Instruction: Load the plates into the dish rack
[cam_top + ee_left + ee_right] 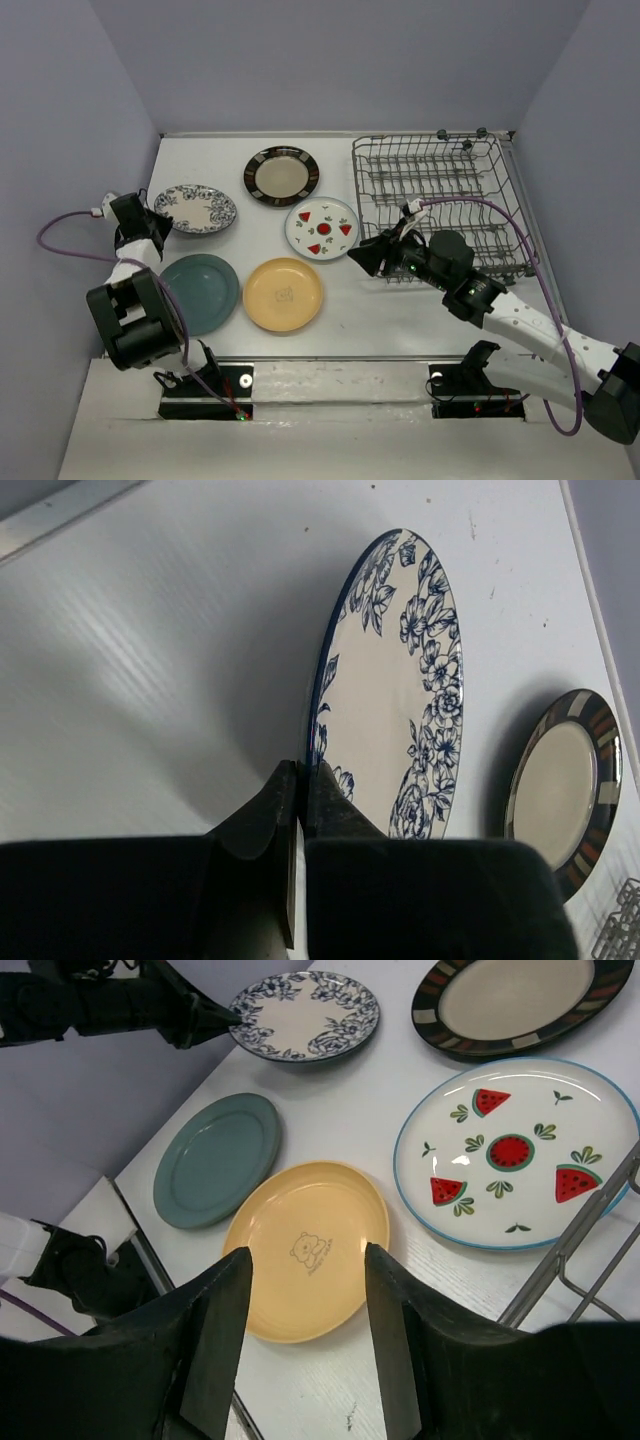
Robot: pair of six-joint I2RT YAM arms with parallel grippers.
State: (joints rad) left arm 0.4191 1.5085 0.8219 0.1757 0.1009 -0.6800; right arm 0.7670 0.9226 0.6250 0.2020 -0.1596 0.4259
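Four plates lie on the white table, and a fifth is held tilted up off it. My left gripper [160, 222] [303, 780] is shut on the near-left rim of the white plate with blue floral rim [198, 208] [400, 710] [305, 1015]. My right gripper [362, 255] [307, 1253] is open and empty, hovering just right of the plate with red fruit marks. The teal-blue plate [200, 292] [217, 1158] lies left of the yellow one. The white plate with red fruit marks [323, 228] [515, 1150] lies beside the dish rack [440, 195] [585, 1250]. The cream plate with dark patterned rim [281, 175] [565, 780] [520, 1000] lies at the back. The rack holds no plates.
Grey walls close in the table at the back and both sides. The rack fills the back right corner. The right arm's forearm and purple cable [520, 250] pass over the rack's near edge. A metal strip [330, 372] runs along the table's front edge.
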